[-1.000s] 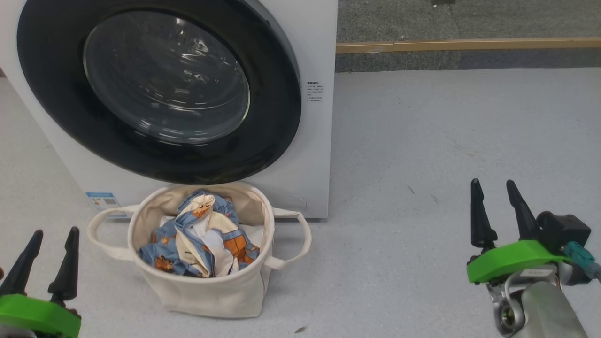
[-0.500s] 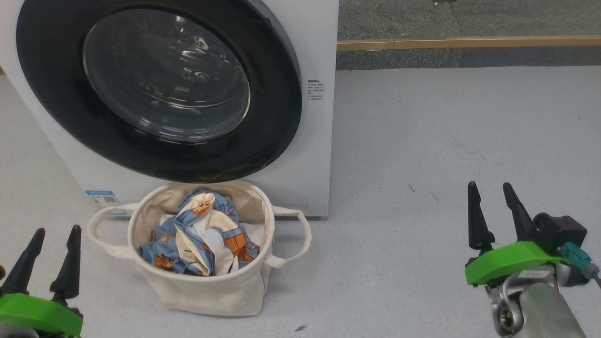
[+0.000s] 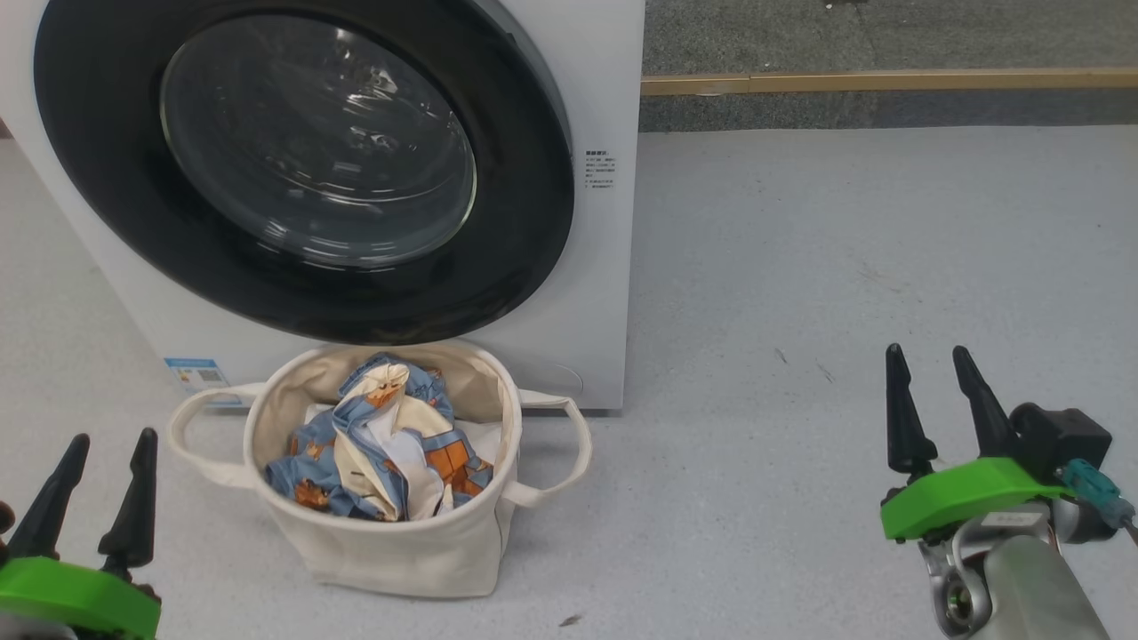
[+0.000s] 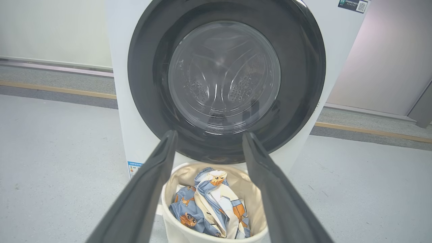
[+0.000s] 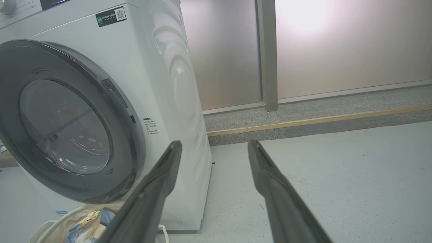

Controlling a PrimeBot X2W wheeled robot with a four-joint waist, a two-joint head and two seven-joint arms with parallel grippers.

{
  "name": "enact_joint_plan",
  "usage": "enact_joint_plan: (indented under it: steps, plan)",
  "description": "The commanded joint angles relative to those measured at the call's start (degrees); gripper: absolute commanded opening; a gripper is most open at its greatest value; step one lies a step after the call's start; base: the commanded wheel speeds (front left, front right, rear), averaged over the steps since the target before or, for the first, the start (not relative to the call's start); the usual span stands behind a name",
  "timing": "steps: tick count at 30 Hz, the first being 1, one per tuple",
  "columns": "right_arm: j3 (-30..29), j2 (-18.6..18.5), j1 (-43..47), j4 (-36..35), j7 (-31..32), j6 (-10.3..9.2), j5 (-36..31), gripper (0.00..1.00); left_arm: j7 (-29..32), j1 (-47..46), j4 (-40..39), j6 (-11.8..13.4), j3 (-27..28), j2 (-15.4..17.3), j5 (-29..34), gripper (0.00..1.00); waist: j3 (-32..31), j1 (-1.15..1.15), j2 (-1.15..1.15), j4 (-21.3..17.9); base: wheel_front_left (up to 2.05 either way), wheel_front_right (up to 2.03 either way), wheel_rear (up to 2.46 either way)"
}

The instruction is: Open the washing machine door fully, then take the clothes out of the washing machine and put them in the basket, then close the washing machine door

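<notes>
My left tool (image 3: 114, 437) and right tool (image 3: 927, 351) hang wide open and empty, the clothes (image 3: 373, 444) heaped in the basket (image 3: 400, 551) in front of the washing machine (image 3: 605, 293). The washing machine door (image 3: 524, 267) looks shut; I judge the last step done, and the next move calls only for a check that it has caught.

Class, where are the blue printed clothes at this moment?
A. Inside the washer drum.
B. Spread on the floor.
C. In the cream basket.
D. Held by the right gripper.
C: the clothes lie bunched inside the basket, which stands in front of the closed door.
</notes>
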Motion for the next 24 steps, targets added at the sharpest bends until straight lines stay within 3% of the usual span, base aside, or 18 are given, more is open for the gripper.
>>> enact_joint_plan:
  steps: [1,14,15,19,24]
  plan:
    - [1.1,-0.1,-2.3,-1.8,-0.7,0.4,-0.2,1.0,-0.7,-2.2,-1.6,-0.3,2.6,2.1,0.6,1.0,0.0,0.0,0.0,0.0,0.0,0.0,0.0]
    - [1.1,0.0,-2.6,-1.5,-0.7,0.4,-0.2,1.0,-0.7,-2.3,-1.7,-0.3,3.1,2.0,0.3,1.0,0.3,0.0,0.0,0.2,0.0,0.0,0.0]
    - [-0.1,0.0,0.1,0.7,0.1,0.0,0.0,0.0,0.1,0.1,0.4,0.1,0.2,-0.6,0.0,0.0,0.3,0.0,0.0,0.2,0.0,0.0,0.0]
    - [0.0,0.5,3.2,4.2,0.2,0.0,0.2,0.0,0.2,2.7,2.9,0.1,-1.5,-3.9,-0.2,0.0,0.4,0.0,0.0,0.2,0.0,0.0,0.0]
    - [-0.4,0.5,3.2,3.9,1.3,0.02,3.3,0.0,1.0,2.7,2.5,0.1,-0.8,-4.9,-2.2,0.0,0.4,0.1,0.0,0.4,0.0,0.0,0.0]
